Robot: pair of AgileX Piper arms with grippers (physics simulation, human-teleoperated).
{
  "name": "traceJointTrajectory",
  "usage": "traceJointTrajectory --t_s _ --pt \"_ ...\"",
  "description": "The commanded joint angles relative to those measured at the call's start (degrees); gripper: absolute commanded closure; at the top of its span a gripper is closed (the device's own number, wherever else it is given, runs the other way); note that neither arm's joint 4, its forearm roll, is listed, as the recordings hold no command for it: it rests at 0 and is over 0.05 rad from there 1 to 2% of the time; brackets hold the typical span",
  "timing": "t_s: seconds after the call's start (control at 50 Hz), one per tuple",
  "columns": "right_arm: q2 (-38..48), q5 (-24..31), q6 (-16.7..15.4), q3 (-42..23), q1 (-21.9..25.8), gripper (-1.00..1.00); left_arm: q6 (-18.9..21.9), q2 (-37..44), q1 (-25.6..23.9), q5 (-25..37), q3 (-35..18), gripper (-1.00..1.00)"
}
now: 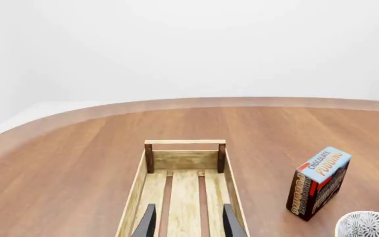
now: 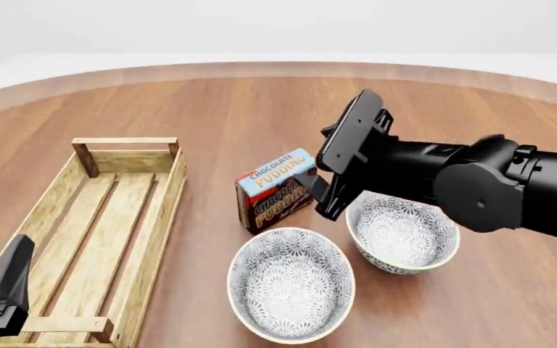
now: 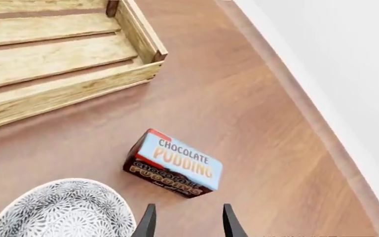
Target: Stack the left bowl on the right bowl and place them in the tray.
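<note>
**Bowls: two on the surface, both outside the tray**

One tray (image 2: 114,217) lies at left, with the left pincer (image 1: 186,222) open above it. Left bowl (image 2: 291,284) and right bowl (image 2: 402,233) sit side by side. One pudding box (image 2: 276,190) stands just behind them. Right pincer (image 3: 187,221) hovers open near the box.

The tray (image 1: 185,185) fills the lower middle of the frame, its far end wall and two dark corner posts facing up the picture, bare slats inside. The left gripper (image 1: 188,224) shows at the bottom edge, jaws apart over the slats. The chocolate pudding box (image 1: 318,182) stands on the desk (image 1: 71,163) at right. A patterned bowl's (image 1: 368,224) rim shows in the lower right corner.
</note>
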Motion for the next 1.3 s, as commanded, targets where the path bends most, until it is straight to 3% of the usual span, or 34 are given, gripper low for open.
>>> traceJointTrajectory --t_s 0.02,0.5,1.3 --pt "6.07 1.29 -1.66 -1.64 -0.16 -1.0 0.0 0.0 0.0 0.0 0.0 -1.0" --pt "13.8 1.78 -1.15 -2.49 3.27 -1.0 0.0 0.0 0.0 0.0 0.0 -1.0" --pt "20.52 -0.5 3.49 -0.57 5.01 -1.0 0.0 0.0 0.0 0.0 0.0 -1.0"
